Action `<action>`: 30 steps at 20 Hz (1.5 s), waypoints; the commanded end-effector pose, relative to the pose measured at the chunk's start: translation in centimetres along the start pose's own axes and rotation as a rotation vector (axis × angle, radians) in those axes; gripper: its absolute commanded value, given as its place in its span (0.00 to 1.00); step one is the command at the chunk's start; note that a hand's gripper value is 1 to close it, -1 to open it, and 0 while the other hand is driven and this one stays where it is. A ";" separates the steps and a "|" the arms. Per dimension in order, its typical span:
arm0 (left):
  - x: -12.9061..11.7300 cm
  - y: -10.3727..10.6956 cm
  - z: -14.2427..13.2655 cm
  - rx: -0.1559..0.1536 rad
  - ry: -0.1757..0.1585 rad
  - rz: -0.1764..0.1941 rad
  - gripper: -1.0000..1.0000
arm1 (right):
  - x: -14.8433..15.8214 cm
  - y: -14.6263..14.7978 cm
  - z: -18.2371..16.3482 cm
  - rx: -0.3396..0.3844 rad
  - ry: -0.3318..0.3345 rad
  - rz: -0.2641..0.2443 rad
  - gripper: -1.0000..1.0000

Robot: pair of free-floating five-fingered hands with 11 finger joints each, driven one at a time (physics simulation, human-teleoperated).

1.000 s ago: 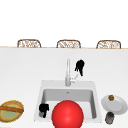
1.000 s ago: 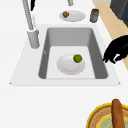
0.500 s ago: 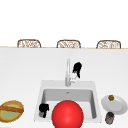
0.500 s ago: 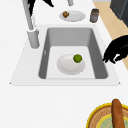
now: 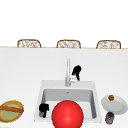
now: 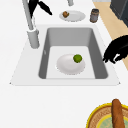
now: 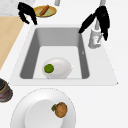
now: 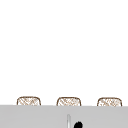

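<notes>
The right hand [image 5: 76, 71] hangs just beside the faucet [image 5: 67, 72] at the back rim of the sink [image 5: 96, 100], its fingers [image 7: 106, 23] relaxed and pointing down, grasping nothing; whether they touch the faucet cannot be told. The left hand [image 5: 43, 109] hovers over the sink's front left corner with fingers loosely curled downward, likewise grasping nothing. In the basin lies a white plate [image 6: 67, 66] bearing a green lime [image 6: 77, 58]; on the desk [image 5: 22, 75] stand a plate with a brown morsel [image 7: 60, 109] and a dark jar [image 5: 109, 117] to the right, and a yellow dish holding a sausage [image 5: 11, 108] to the left.
</notes>
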 end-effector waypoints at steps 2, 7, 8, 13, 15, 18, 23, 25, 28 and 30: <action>0.0 0.0 0.0 0.000 0.000 0.000 0.50 | -0.4 1.2 -2.0 0.005 -0.039 0.068 0.00; 0.0 0.0 0.0 0.000 0.000 0.000 0.50 | -0.8 2.1 -4.1 -0.032 -0.043 0.092 0.00; 0.0 0.0 0.0 0.000 0.000 0.000 0.50 | -0.7 2.4 -4.4 -0.045 -0.039 0.096 1.00; 0.0 0.0 0.0 0.000 0.000 0.000 0.50 | -1.0 2.8 -5.3 -0.189 -0.051 0.124 1.00; 0.0 0.0 0.0 0.000 0.000 0.000 0.50 | -1.5 2.6 -5.8 -0.252 -0.084 0.124 1.00; 0.0 0.0 0.0 0.000 0.000 0.000 0.50 | -2.2 2.6 -6.2 -0.281 -0.125 0.038 1.00; 0.0 0.0 0.0 0.000 0.000 0.000 0.50 | -3.8 3.1 -6.5 -0.314 -0.136 -0.092 1.00; 0.0 0.0 0.0 0.000 0.000 0.000 0.50 | -4.4 3.0 -6.8 -0.310 -0.157 -0.137 1.00; 0.0 0.0 0.0 0.000 0.000 0.000 0.50 | -5.0 3.4 -6.6 -0.310 -0.202 -0.181 1.00; 0.0 0.0 0.0 0.000 0.000 0.000 0.50 | -5.0 3.4 -6.4 -0.301 -0.209 -0.208 1.00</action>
